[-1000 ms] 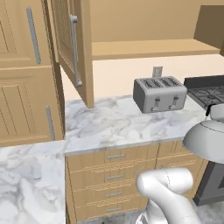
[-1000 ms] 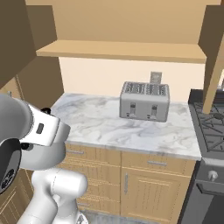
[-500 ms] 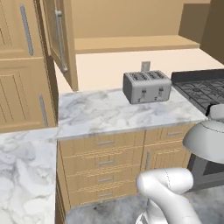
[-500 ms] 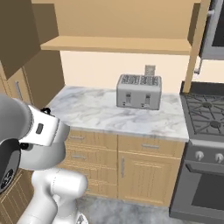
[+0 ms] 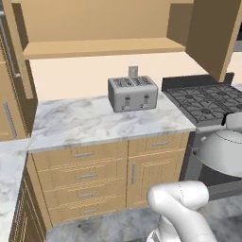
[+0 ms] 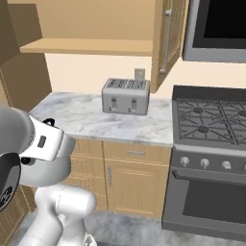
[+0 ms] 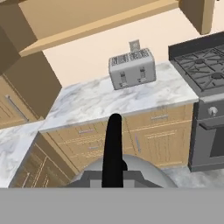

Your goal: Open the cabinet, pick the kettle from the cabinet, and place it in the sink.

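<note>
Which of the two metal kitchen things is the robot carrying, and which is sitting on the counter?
It carries the kettle, rounded with a black handle on top. The boxy toaster stands on the marble counter.

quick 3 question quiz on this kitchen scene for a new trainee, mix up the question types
1. True or false: the boxy grey four-slot toaster stands on the white marbled counter.
2. Multiple choice: the black handle rising in the hand view belongs to A) a frying pan, B) the domed silvery-grey metal kettle, C) a mug.
3. Fill in: right of the counter stands a dark gas ____ with an oven below.

Key: 1 true; 2 B; 3 stove.
</note>
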Robot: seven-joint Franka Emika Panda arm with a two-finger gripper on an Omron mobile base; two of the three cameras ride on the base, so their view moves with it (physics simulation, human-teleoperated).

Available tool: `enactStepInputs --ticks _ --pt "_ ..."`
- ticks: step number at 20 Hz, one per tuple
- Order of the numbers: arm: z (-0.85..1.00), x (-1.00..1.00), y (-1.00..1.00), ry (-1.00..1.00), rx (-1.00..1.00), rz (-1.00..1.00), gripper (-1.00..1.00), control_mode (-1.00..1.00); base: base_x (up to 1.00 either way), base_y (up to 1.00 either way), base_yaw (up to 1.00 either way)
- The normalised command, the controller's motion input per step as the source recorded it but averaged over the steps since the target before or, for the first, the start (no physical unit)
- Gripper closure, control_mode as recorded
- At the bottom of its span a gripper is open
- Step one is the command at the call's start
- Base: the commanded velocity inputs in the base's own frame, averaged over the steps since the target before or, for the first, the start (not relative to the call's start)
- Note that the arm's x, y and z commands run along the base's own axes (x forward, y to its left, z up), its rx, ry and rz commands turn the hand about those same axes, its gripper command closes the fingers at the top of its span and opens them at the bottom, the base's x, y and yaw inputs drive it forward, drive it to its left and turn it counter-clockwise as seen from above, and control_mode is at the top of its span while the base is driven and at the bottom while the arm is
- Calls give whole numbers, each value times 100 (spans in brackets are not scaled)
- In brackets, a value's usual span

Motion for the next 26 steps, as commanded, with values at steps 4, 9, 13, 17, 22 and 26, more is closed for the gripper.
enactStepInputs --ticks 4,9,13,17,22,26 --pt "0 0 0 0 0 0 100 100 0 -87 -3" --pt "0 0 0 0 0 0 100 100 0 -84 -3" --pt "0 0 0 0 0 0 100 100 -4 -82 -4" --pt "0 0 0 0 0 0 100 100 0 -70 -7" --pt "0 0 0 0 0 0 100 100 0 -64 -16" --pt "0 0 0 0 0 0 100 100 0 -58 -18"
